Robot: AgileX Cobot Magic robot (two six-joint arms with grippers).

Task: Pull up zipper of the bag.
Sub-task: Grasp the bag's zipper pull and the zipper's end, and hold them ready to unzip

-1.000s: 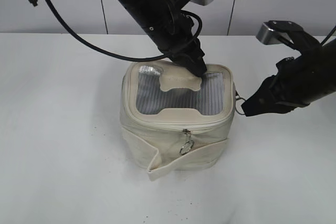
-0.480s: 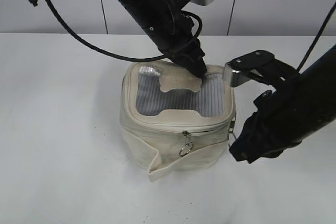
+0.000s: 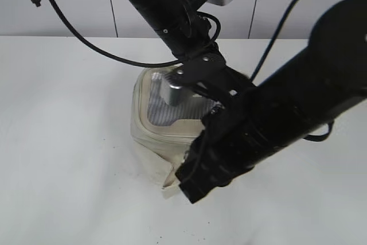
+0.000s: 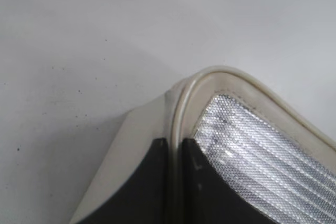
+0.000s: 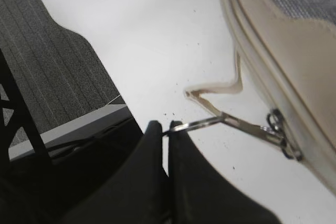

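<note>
A cream fabric bag with a silvery ribbed panel on top (image 3: 150, 123) sits on the white counter (image 3: 63, 142), near the middle of the exterior view. Much of its right and front side is hidden there behind the black right arm (image 3: 275, 124), which crosses in front of it from the right.

The left end effector (image 4: 176, 182) comes down from the upper left onto the rear of the bag's top. In the left wrist view its two dark fingers (image 4: 149, 182) stand on either side of the cream piped rim at the bag's corner, pinching it closed between them, one finger on the outer wall and the other on the reflective panel.

In the right wrist view the right end effector (image 5: 165, 129) is closed on the thin metal ring of the zipper pull (image 5: 194, 124). The ring is nipped between the two black fingertips (image 5: 153, 129), and the pull's slim metal tab stretches taut from there to the slider on the bag's side, just under the rim. A loose cream fabric flap (image 5: 220, 88) hangs off the bag's lower edge beside the pull, its edge lying on the counter.
</note>
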